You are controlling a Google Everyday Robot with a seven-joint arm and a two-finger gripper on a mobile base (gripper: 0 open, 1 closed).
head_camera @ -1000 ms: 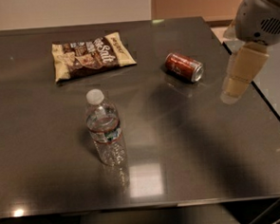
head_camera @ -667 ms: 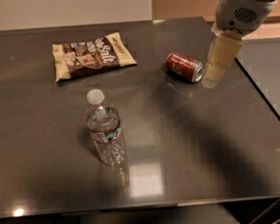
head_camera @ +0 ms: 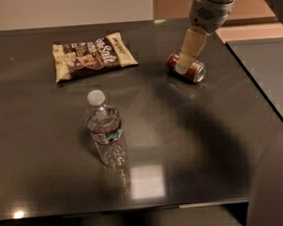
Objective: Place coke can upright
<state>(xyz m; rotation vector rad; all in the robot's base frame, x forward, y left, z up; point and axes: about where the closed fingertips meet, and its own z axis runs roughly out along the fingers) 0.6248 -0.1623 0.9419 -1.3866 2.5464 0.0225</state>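
The coke can (head_camera: 192, 70) is a small red can with silver ends. It lies on its side on the dark table (head_camera: 206, 144), at the far right. My gripper (head_camera: 185, 64) comes down from the upper right on a grey arm. Its cream-coloured tip is right over the middle of the can and covers part of it. From this view I cannot see how the tip stands around the can.
A clear plastic water bottle (head_camera: 105, 129) with a white cap stands upright left of centre. A chip bag (head_camera: 92, 54) lies flat at the far left. The table's right edge runs close to the can. A second dark surface (head_camera: 268, 69) lies to the right.
The gripper has moved left and toward the far side, from off the can's right to directly over it. The can, bottle and bag have not moved.
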